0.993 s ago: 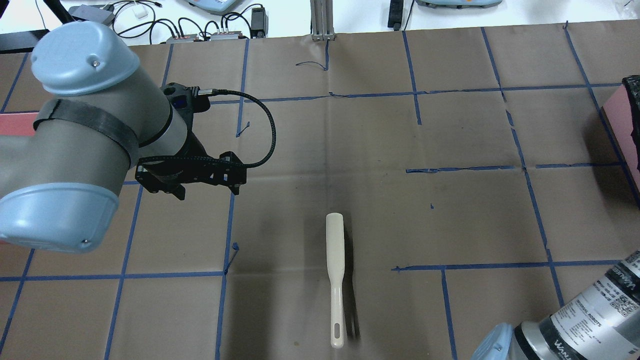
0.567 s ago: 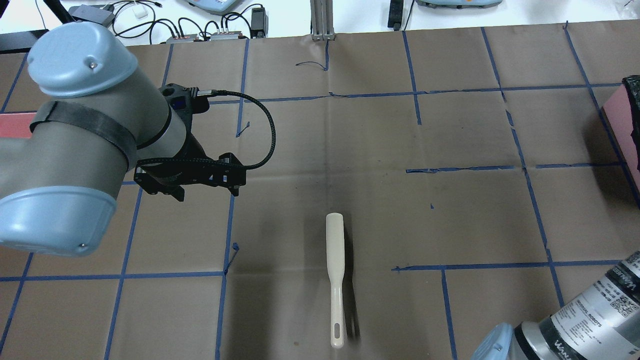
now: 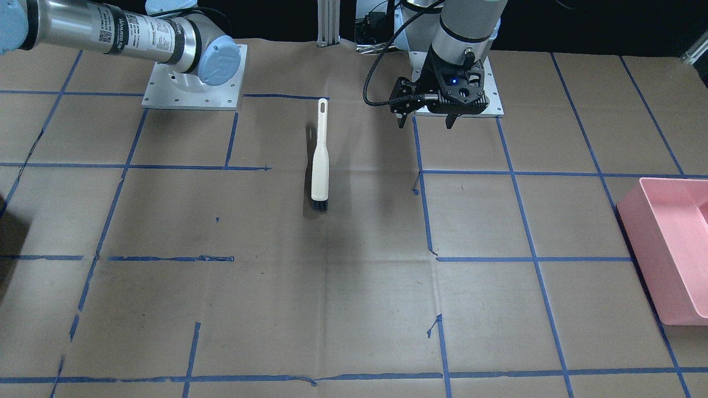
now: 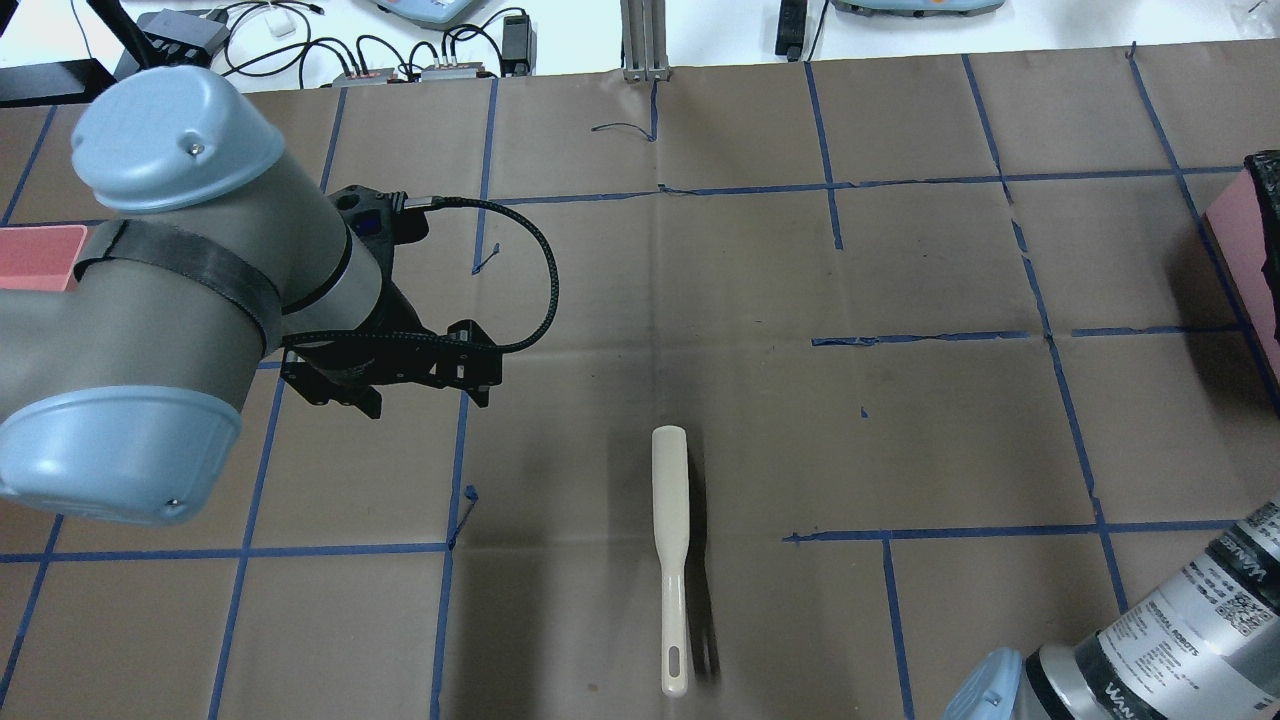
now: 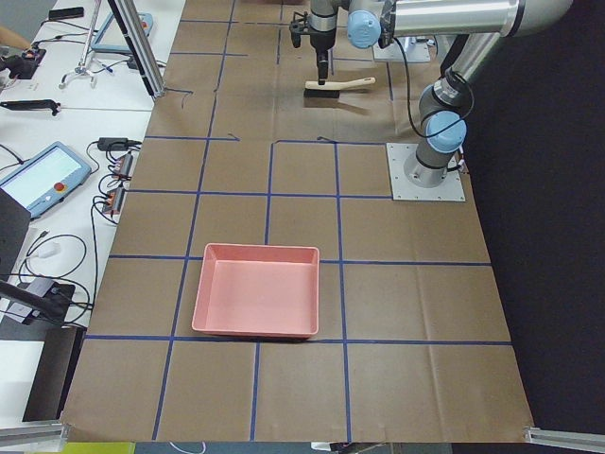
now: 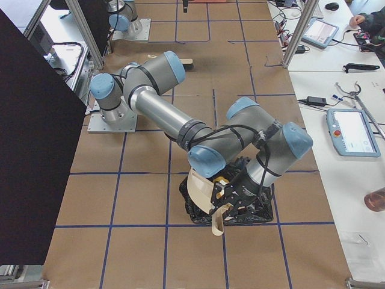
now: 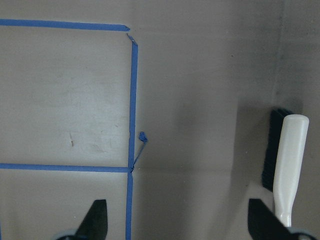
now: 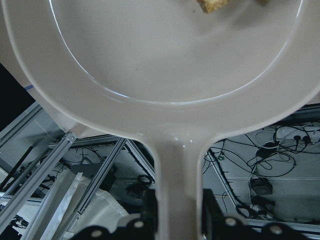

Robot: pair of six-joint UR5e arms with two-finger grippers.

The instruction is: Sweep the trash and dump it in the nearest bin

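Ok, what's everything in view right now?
table: one, brown paper with a blue tape grid
brush: one, cream handle, black bristles, lying mid-table on the robot's side
dustpan: one, cream, held over the black-lined bin
trash: two brownish bits showing, in the dustpan, cut off by the view's edge
pink bin: one, table's left end
black-lined bin: one, table's right end
tablets: at least two, grey-blue, on the side bench
left gripper: open, above the table beside the brush
right gripper: shut on the dustpan's handle
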